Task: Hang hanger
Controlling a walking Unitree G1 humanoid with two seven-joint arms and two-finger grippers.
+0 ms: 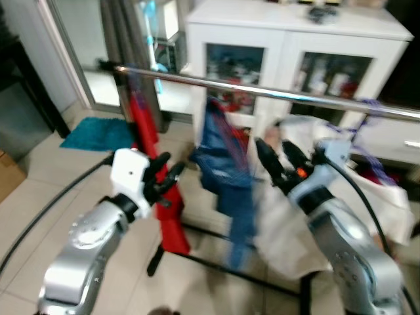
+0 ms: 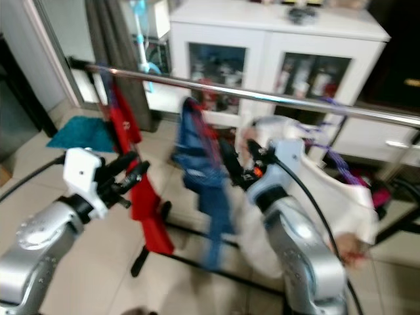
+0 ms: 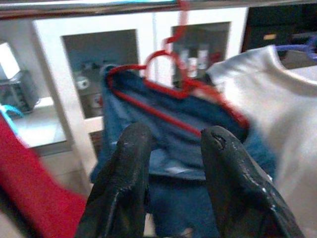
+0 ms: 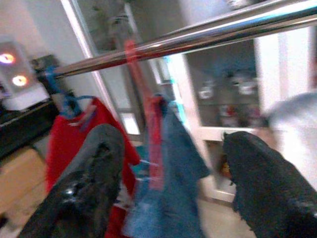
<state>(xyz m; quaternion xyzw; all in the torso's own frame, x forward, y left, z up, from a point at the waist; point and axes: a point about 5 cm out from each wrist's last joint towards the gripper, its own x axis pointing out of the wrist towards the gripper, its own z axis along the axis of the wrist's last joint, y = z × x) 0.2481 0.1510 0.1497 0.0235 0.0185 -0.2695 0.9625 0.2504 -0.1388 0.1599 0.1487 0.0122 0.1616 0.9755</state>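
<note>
The left pincer (image 3: 171,148) fills the lower middle of the frame, its two black fingers (image 3: 121,193) parted with a gap between them and nothing held. Beyond them, mid-frame, a red hanger (image 3: 171,96) carrying a blue garment (image 3: 198,148) hooks over the metal rail (image 3: 99,7) along the top edge. A red cloth (image 3: 29,183) sits lower left, a white shirt (image 3: 277,114) on the right, and a white cabinet (image 3: 54,64) with glass doors stands behind.
</note>
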